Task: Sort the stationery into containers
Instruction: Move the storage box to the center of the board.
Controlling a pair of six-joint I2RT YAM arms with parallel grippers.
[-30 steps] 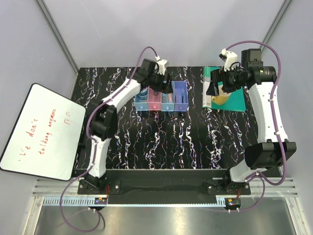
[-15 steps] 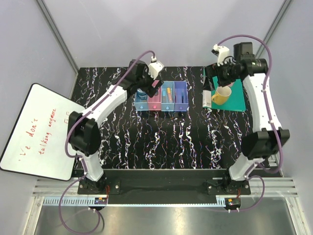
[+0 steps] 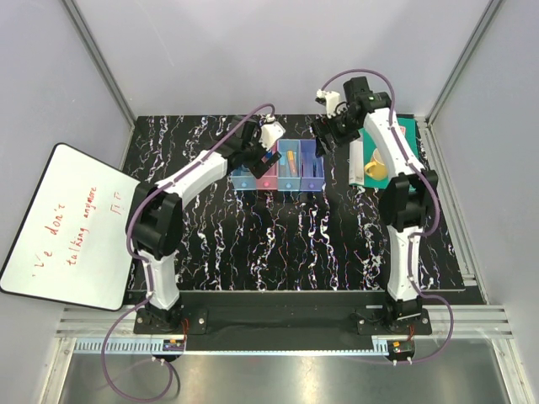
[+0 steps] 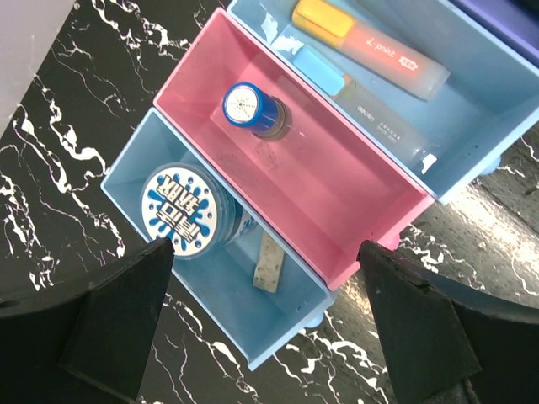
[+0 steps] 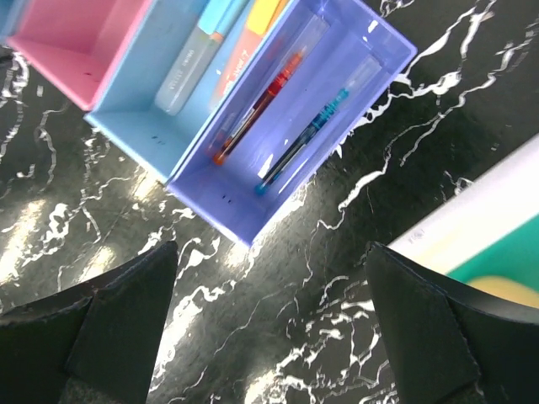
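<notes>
Four bins stand side by side at the table's back (image 3: 278,181). In the left wrist view the light blue bin (image 4: 210,295) holds a round blue disc (image 4: 179,210) and a small pale clip (image 4: 269,263). The pink bin (image 4: 337,194) holds a blue cylinder with a pale top (image 4: 251,107). The blue bin (image 4: 472,109) holds an orange-yellow stick (image 4: 370,46) and a blue-capped stick (image 4: 354,105). The purple bin (image 5: 244,194) holds a red pen (image 5: 257,105) and a blue pen (image 5: 307,139). My left gripper (image 4: 265,337) is open and empty above the light blue and pink bins. My right gripper (image 5: 269,328) is open and empty over the table beside the purple bin.
A green book (image 5: 505,261) with a yellow mug (image 3: 376,168) on it lies right of the bins. A whiteboard (image 3: 72,223) leans off the table's left edge. The black marbled table (image 3: 286,244) stretches in front of the bins.
My right arm has swung left from over the mug and book to beside the purple bin. My left gripper has moved left from over the blue bin to over the left bins, turning.
</notes>
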